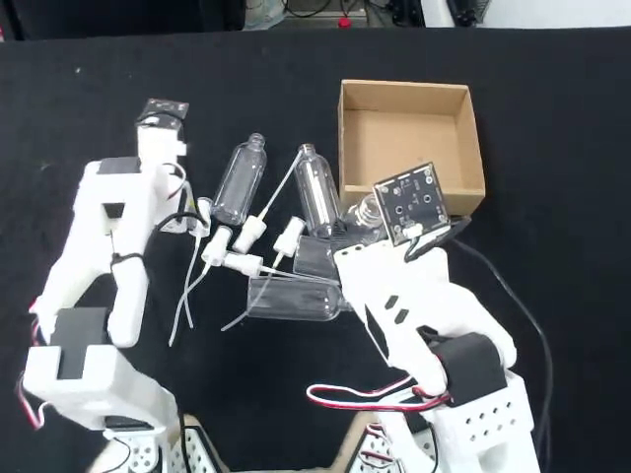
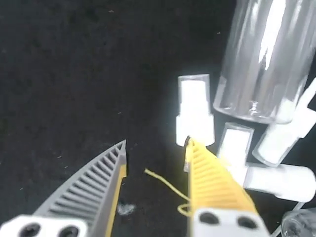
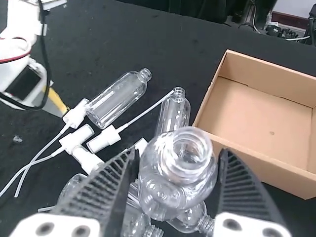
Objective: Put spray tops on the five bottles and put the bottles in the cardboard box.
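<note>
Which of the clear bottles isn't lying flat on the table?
The bottle gripped in the right hand, held upright; the other bottles lie on their sides.

We see a black tablecloth (image 1: 79, 99) spread wide and flat. Beyond its far edge lie dark cables (image 1: 306, 10), and a pale surface (image 1: 552, 10) shows at one corner.

Clear open-necked bottles (image 1: 240, 180) lie on the black surface (image 1: 99, 99) beside the open box (image 1: 404, 148); another bottle (image 3: 177, 168) stands upright in the right claw (image 3: 177, 154). White long-tubed spray tops (image 1: 243, 263) lie loose among them.
</note>
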Robot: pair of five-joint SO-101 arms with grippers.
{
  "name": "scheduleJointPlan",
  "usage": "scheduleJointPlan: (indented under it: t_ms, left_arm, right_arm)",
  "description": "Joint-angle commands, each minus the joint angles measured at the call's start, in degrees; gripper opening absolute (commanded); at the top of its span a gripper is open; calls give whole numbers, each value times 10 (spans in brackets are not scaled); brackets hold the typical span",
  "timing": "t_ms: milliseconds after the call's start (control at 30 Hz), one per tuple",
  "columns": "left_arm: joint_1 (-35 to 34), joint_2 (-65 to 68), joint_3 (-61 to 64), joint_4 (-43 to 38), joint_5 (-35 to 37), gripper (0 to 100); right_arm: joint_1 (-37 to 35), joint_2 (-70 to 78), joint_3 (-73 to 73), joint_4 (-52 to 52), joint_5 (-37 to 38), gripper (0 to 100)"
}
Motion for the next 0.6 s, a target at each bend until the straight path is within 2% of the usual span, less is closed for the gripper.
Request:
scheduleJointPlan:
  t_ms: [0,233,567]
  left_arm:
    - [13,8,-57,-9,3,191]
    - [27,15,-97,45,3,192]
    - [45,120,-144,51,4,192]
  right_arm:
    - [10,-10,-2,-15,-2,229]
    - [10,-10,-2,-15,-2,229]
    - [10,-10,-2,-13,-2,229]
